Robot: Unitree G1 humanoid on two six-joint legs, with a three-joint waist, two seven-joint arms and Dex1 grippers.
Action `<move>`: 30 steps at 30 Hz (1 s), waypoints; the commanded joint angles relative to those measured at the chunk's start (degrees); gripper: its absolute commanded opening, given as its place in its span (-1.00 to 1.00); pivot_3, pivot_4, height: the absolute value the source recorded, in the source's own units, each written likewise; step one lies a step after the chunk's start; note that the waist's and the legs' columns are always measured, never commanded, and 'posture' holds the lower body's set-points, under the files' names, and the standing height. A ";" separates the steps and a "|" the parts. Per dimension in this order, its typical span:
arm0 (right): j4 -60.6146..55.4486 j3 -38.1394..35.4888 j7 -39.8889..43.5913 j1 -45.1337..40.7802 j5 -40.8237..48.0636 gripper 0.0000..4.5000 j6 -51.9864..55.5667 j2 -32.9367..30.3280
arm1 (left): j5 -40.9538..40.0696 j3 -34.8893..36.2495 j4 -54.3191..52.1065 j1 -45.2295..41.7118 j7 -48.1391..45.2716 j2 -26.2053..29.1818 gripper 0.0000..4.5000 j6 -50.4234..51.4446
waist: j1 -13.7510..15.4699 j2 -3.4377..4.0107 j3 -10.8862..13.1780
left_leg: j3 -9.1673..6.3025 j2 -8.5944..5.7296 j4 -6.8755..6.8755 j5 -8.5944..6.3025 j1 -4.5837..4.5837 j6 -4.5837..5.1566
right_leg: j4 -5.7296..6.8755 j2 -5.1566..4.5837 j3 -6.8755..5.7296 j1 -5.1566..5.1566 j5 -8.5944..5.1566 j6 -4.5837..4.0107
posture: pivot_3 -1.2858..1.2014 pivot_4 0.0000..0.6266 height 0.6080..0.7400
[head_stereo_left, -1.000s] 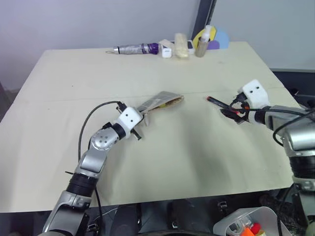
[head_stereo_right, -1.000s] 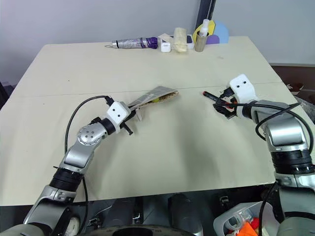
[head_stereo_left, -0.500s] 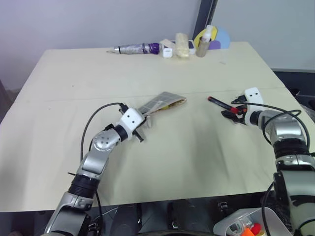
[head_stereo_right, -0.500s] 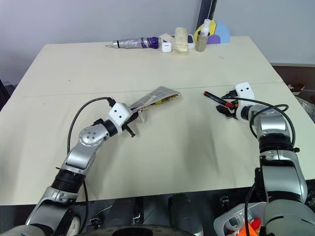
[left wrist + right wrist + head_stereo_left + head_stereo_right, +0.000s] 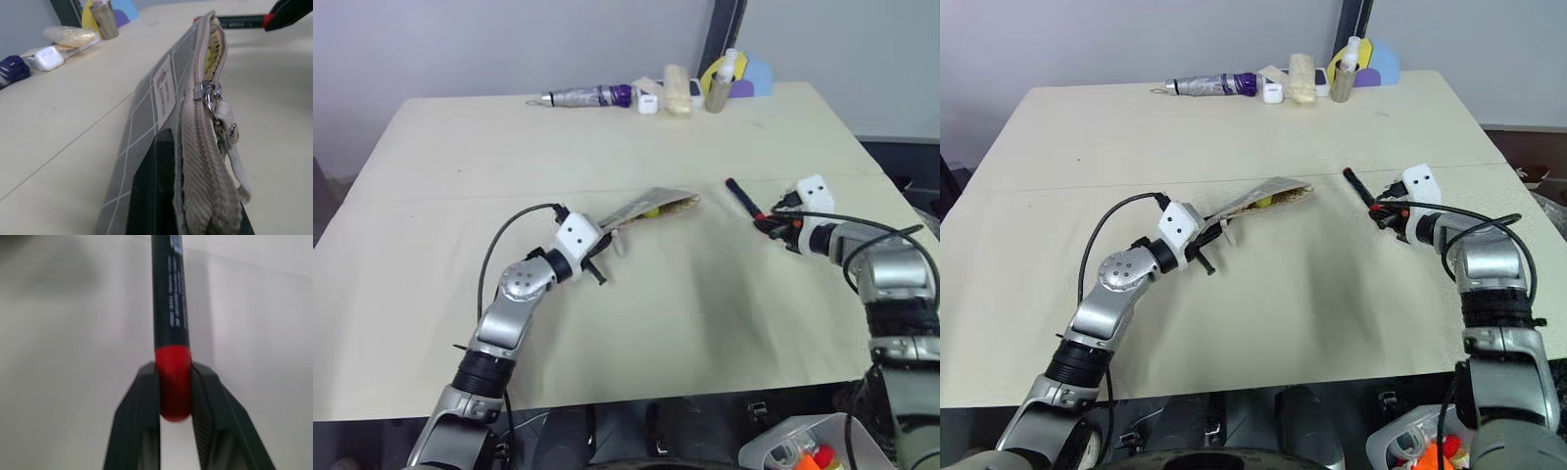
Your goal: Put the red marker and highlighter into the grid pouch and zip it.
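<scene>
You will find the red marker (image 5: 172,323) clamped at its red end between the two fingers of the right tool (image 5: 1386,212), its black length pointing away from the tool toward about 11 o'clock in the head view, right of the worktop's (image 5: 460,157) centre. Whether its far tip rests on the surface or hangs just above it cannot be told.

You will see the highlighter (image 5: 1262,202) only as a patch of yellow-green inside the open mouth of the grid pouch (image 5: 651,206); the left wrist view confirms that colour behind the zipper (image 5: 205,73) edge.

The grid pouch is near the middle of the worktop, held edge-up at its near end by the left tool (image 5: 607,235), which is closed on that end. The pouch runs from the tool toward about 2 o'clock. Its zipper stands open along the far part, the metal slider (image 5: 208,95) and pale pull tab (image 5: 230,132) sitting near the held end, and the white label (image 5: 164,93) faces sideways.

The marker's black tip and the pouch mouth are near but apart.

At the far edge, about 12 o'clock, you have a silver-and-purple tube (image 5: 587,97), a white case (image 5: 647,104), a pale wrapped item (image 5: 676,90) and a small bottle (image 5: 720,81).
</scene>
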 commanded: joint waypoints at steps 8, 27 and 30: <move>-35.48 -1.81 6.78 8.77 6.51 -0.87 8.96 -14.04 | -2.46 0.05 -0.71 -2.64 -3.07 -0.58 -1.00 0.25 | -0.11 -0.05 0.02 | -0.06 0.00 0.04 0.00 0.08 0.00 | -0.01 0.02 -0.03 0.12 0.00 0.00 | 0.03 -0.52 1.00; -33.00 9.39 6.93 8.47 -3.23 -0.87 3.27 -19.73 | 0.37 -2.09 -0.89 -2.19 -4.83 0.46 -1.00 -3.35 | -0.13 -0.07 0.03 | -0.05 0.00 0.06 0.00 0.07 0.01 | -0.02 0.03 -0.02 0.08 0.00 0.01 | 0.03 -0.52 1.00; -32.55 12.81 7.02 7.11 -6.31 -0.87 2.11 -20.30 | 2.06 -3.39 -0.93 -2.04 -5.47 1.33 -1.00 -5.22 | -0.17 -0.07 0.03 | -0.05 0.00 0.06 0.00 0.08 0.01 | -0.02 0.02 -0.02 0.08 0.00 0.01 | 0.03 -0.52 1.00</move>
